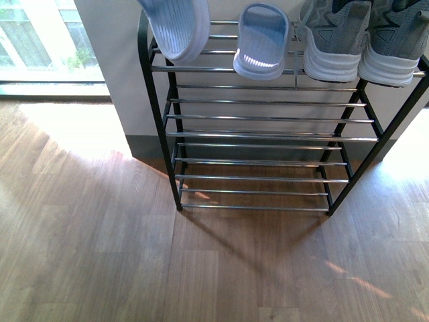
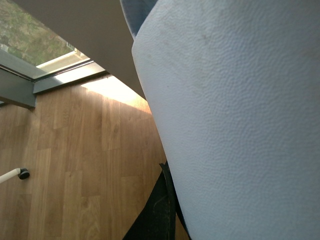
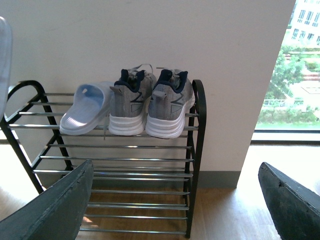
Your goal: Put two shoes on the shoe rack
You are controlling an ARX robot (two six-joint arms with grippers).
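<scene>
- Front view: the shoe rack (image 1: 268, 134) stood on the wood floor (image 1: 100, 255) against a pale wall (image 1: 114, 67), with black side frames and tiers of chrome rods.
- Front view: on the top tier, two grey knit sneakers sat side by side at the right end, the left sneaker (image 1: 333, 40) touching the right sneaker (image 1: 392, 43), white heels facing the camera.
- Front view: a pale blue slide sandal (image 1: 261, 40) lay on the top tier just left of the sneakers, its heel end overhanging the front rod.
- Front view: a second pale blue slide sandal (image 1: 177, 27) was tilted over the left end of the top tier, sole toward the camera; whether it touched the rods could not be told. Neither gripper appeared in this view.
- Left wrist view: the textured pale sole of the second sandal (image 2: 235, 120) filled most of the frame, very close to the camera. A dark gripper finger (image 2: 160, 215) showed beside it; the jaw position could not be told.
- Left wrist view: wood floor and a window frame (image 2: 30, 85) lay beyond.
- Right wrist view: the right gripper (image 3: 175, 200) had its two dark fingers spread wide apart, holding nothing, well short of the rack.
- Right wrist view: the rack's top tier carried one sandal and both sneakers, heels outward, with a window (image 3: 295, 65) beside the wall.
</scene>
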